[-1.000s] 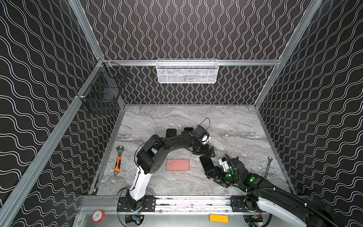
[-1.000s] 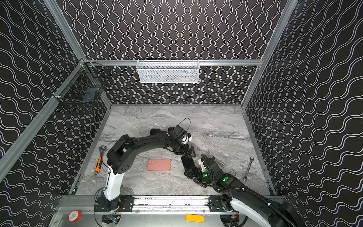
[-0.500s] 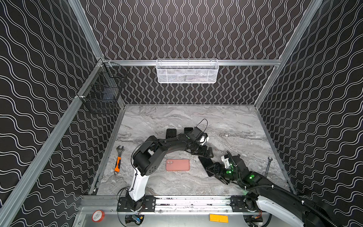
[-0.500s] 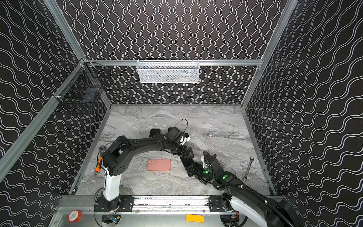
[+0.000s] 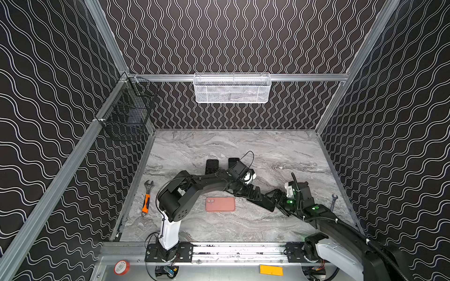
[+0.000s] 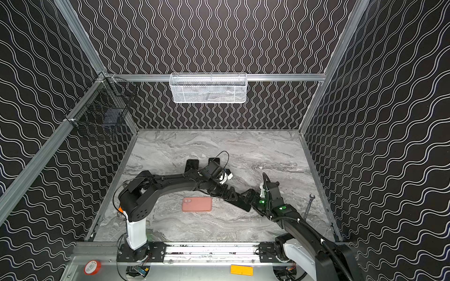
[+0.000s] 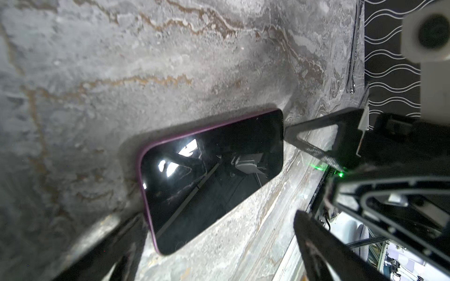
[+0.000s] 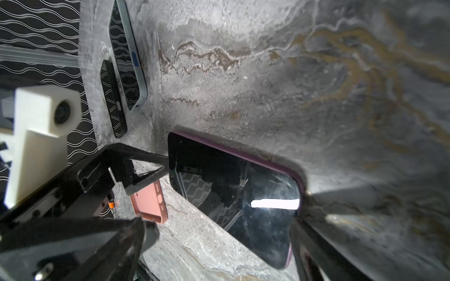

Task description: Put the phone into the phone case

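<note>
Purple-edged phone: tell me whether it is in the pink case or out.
Out. The phone lies flat, screen up, directly on the marble table; the pink case lies apart from it in the right wrist view.

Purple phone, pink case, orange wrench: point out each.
Purple phone (image 7: 211,180): left wrist view, middle of the screen.
Pink case (image 5: 220,204): a top view, middle of its flat face.
Orange wrench (image 5: 146,203): a top view, orange handle.

Overhead pair; wrist close-ups on phone
</note>
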`<state>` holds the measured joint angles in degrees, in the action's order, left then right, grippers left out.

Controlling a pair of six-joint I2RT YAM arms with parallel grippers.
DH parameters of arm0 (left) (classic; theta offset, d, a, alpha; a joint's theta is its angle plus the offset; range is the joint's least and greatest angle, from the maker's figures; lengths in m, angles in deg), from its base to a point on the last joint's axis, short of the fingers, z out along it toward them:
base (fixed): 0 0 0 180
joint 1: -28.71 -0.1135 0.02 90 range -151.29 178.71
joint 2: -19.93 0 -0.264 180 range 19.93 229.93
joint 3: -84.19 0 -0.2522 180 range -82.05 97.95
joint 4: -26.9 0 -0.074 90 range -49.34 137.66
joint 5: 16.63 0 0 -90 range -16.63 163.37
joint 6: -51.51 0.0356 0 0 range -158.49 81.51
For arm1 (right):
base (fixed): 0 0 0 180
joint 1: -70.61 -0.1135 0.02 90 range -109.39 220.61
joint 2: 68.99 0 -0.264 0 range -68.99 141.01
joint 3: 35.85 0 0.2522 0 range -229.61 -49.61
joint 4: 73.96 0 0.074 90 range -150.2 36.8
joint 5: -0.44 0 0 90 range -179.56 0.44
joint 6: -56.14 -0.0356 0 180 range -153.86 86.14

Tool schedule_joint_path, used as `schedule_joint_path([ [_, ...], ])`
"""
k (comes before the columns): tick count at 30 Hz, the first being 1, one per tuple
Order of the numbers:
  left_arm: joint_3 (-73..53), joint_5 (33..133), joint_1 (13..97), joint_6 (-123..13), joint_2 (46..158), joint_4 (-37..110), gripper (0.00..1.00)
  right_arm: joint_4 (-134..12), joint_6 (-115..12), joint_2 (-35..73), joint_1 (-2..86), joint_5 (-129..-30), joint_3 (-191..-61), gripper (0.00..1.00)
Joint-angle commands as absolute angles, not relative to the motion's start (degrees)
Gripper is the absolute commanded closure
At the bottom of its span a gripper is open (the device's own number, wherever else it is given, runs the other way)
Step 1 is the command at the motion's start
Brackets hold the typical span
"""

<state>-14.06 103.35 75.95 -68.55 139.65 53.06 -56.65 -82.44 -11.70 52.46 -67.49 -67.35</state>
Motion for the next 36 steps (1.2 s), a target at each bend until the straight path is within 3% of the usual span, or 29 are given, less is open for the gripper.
schedule_joint_path([
  [1,-15.35,102.64,76.11,-70.50,138.90,55.40,0.02,-59.52,-79.80,-8.90,53.00,-64.73,-68.80,0.05],
  [6,-16.82,102.25,76.16,-71.45,137.40,54.53,0.02,-58.38,-79.35,-9.03,53.64,-64.89,-69.78,0.06],
  [20,-13.36,100.83,74.62,-71.68,138.53,53.09,0.02,-49.18,-83.18,-23.60,53.77,-67.67,-64.20,0.05],
  [36,-15.56,105.39,74.72,-74.14,140.56,48.78,0.02,-61.84,-82.82,-11.02,54.02,-63.19,-61.73,0.06],
])
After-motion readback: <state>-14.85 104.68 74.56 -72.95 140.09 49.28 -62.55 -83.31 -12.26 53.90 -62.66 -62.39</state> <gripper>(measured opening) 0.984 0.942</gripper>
